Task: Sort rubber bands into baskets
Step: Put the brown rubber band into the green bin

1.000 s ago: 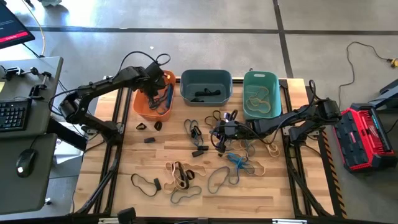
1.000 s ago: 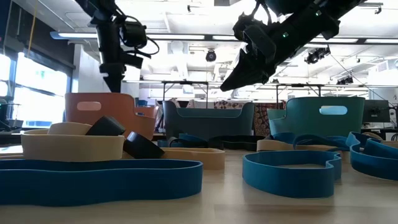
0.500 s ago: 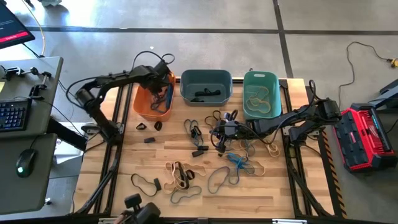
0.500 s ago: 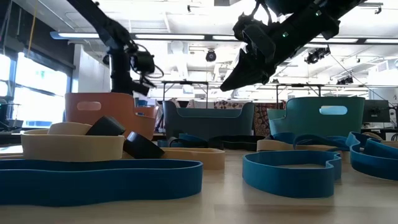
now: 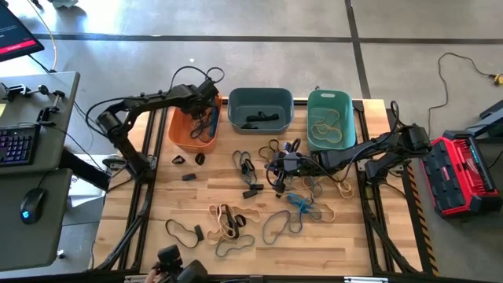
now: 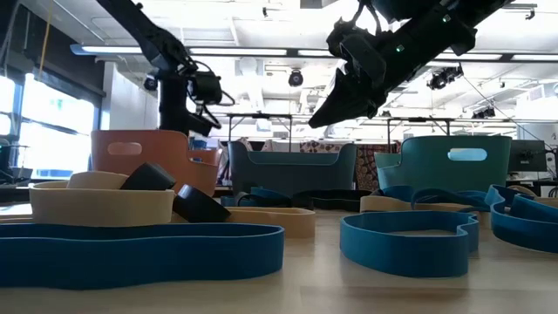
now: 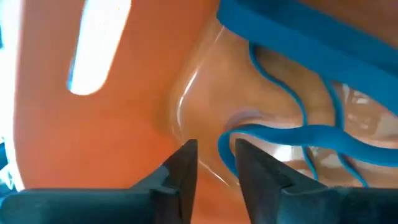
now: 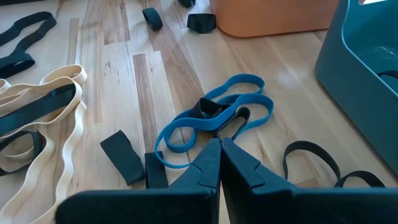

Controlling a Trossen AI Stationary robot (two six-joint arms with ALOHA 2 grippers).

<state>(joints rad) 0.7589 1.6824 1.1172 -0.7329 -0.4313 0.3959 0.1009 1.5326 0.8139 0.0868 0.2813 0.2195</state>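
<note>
Three baskets stand in a row along the far edge: orange (image 5: 179, 132), slate blue-grey (image 5: 261, 99) and teal (image 5: 330, 101). My left gripper (image 7: 212, 155) reaches down inside the orange basket (image 7: 93, 124) and is open. The bend of a blue rubber band (image 7: 292, 134) lies between its fingertips on the basket floor. My right gripper (image 8: 219, 146) is shut and hangs above the table's middle (image 5: 275, 167), over a blue band tangled with a black one (image 8: 214, 118). Many blue, black and tan rubber bands (image 5: 228, 220) lie scattered on the wooden table. My left gripper's open fingers (image 7: 186, 158) stand on either side of the blue band's bend (image 7: 222, 142), coming steeply from above. I cannot tell whether either finger touches it. The band lies on the orange basket's floor.
The slate basket holds dark bands (image 5: 259, 119) and the teal one holds tan bands (image 5: 326, 126). A desk with a keyboard (image 5: 16, 145) and mouse stands left of the table. A red case (image 5: 464, 173) sits to the right. A dark object (image 5: 181, 269) shows at the near edge.
My left gripper has sunk from above the orange basket's rim down into the basket, tipping further from straight down. The blue band that hung at it now lies inside the basket.
</note>
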